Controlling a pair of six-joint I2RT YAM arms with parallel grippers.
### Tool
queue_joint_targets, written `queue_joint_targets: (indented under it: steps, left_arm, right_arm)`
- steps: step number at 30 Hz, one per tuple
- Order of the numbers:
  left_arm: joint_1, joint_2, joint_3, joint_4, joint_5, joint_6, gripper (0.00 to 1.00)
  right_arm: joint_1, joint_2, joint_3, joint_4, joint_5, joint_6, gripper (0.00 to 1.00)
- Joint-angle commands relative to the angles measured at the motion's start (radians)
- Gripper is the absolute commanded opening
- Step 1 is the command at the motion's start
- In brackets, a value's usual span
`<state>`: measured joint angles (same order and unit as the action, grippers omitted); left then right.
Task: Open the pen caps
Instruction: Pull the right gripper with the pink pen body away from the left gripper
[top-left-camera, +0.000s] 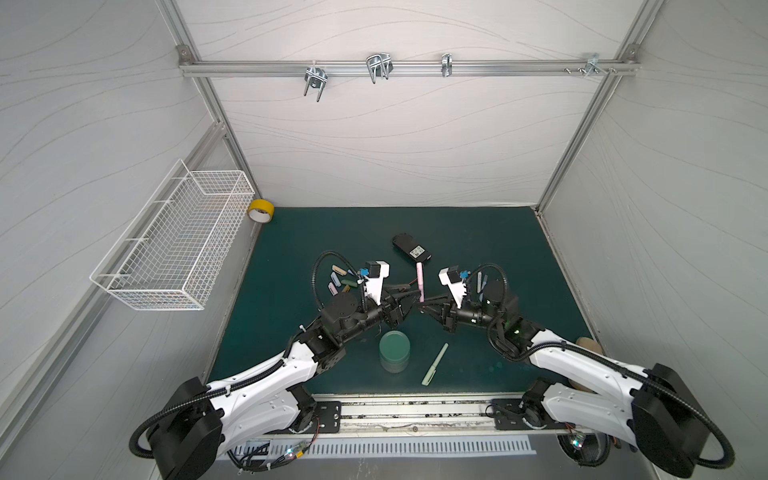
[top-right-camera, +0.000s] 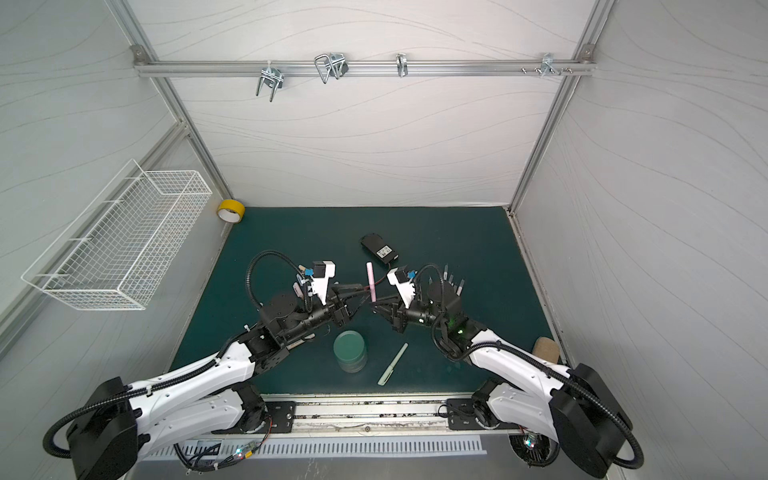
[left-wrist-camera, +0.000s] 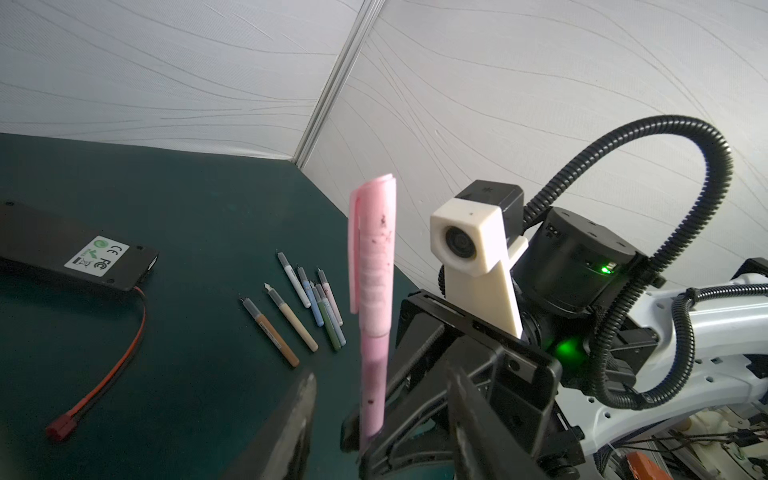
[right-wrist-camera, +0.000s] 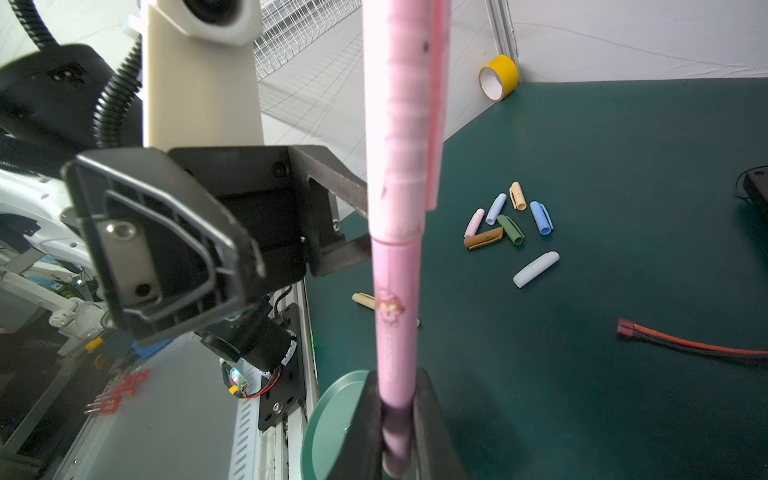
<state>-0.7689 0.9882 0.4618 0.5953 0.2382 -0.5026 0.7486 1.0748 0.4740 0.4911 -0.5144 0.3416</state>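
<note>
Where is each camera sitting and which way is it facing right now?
Top views: overhead behind the arms, looking down on the green mat; both arms, left gripper open, right gripper shut on the pink pen.
Left wrist: on the left arm, facing the right arm, pen bodies and battery pack; own fingers in frame.
Right wrist: on the right arm, facing the left gripper, loose pen caps and tape roll; own fingers clamp the pen.
Shared: all show the capped pink pen.

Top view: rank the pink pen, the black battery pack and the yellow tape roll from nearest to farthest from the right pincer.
1. pink pen: clamped in the right pincer, mid-table.
2. black battery pack: lying just behind the pen, toward the back wall.
3. yellow tape roll: far off in the back left corner.
</note>
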Motion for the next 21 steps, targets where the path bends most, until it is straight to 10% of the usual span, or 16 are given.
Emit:
queue_joint_targets:
  steps: [1,21]
  left_arm:
    - [-0.005,-0.025,0.012,0.001,-0.005,0.031,0.52]
    - [-0.004,-0.037,0.022,-0.041,-0.048,0.040,0.47]
  right_arm:
    - [0.004,0.014,0.031,-0.016,-0.041,-0.036,0.00]
    - [0.006,0.050,0.040,-0.036,-0.179,-0.127,0.00]
